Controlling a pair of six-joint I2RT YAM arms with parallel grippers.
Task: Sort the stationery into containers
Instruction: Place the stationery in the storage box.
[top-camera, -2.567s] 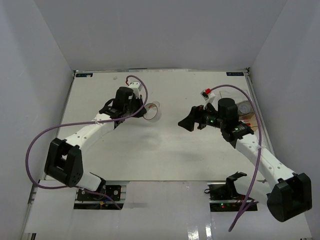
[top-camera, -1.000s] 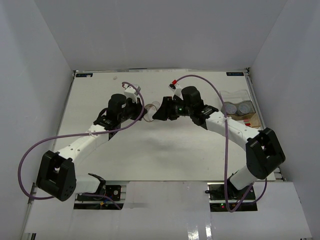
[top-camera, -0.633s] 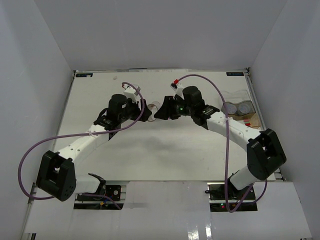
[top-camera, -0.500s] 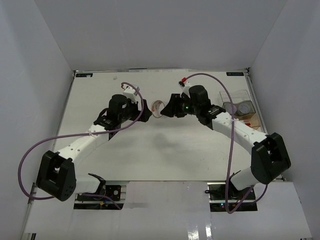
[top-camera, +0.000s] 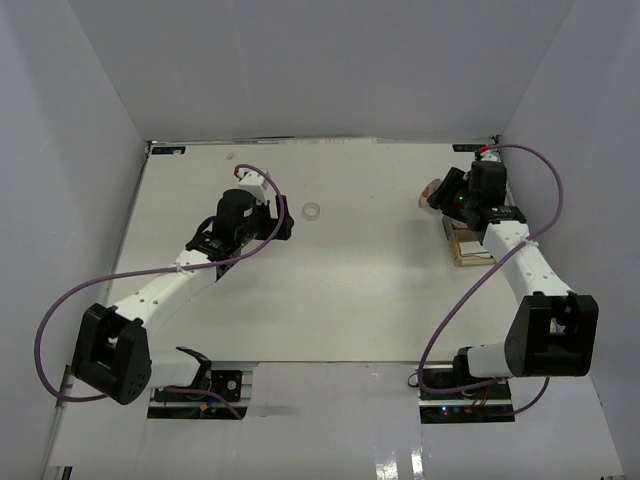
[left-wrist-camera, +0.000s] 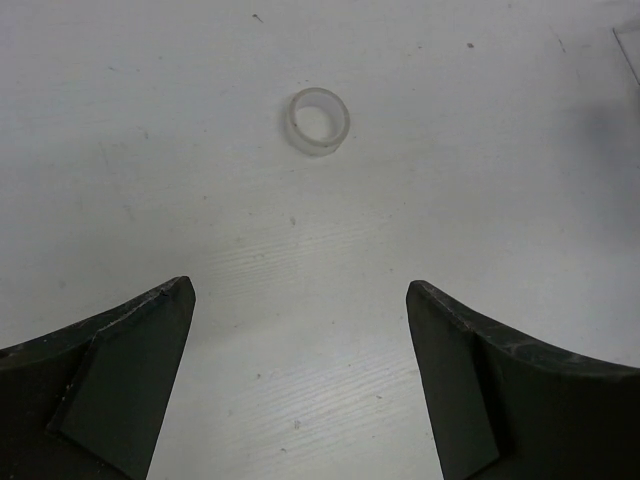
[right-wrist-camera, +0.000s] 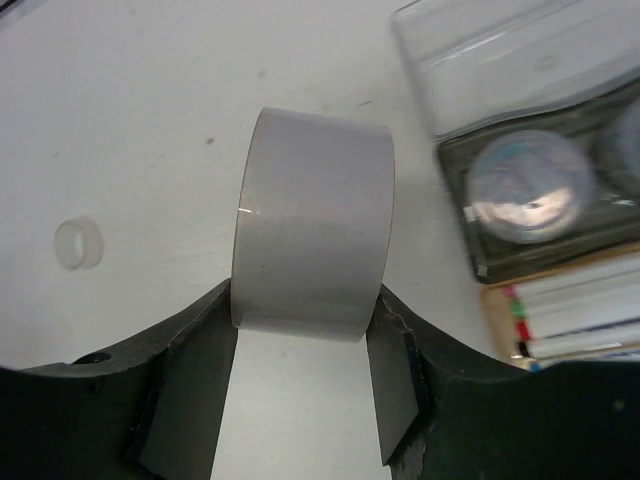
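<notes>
Right gripper (right-wrist-camera: 305, 315) clamped on tape roll (right-wrist-camera: 315, 220), hanging just beside organiser (right-wrist-camera: 497, 305), bare clear compartment (right-wrist-camera: 500, 45) up and to the right, super close.

Surface: white tabletop (top-camera: 330, 300), matte, faintly scuffed. The left wrist view shows a few dark specks (left-wrist-camera: 469, 45) on it, and the right wrist view shows another speck (right-wrist-camera: 210, 141).

Enclosure: plain pale-grey panels meet the table's edges on three sides — back wall (top-camera: 320, 70), left wall (top-camera: 60, 200), right wall (top-camera: 590, 170).

Far corners of the table: a small blue left label (top-camera: 170, 150) and a blue right label (top-camera: 468, 148); print too small to read.

Near edge: glossy white panel (top-camera: 330, 440) — light glare on it.
</notes>
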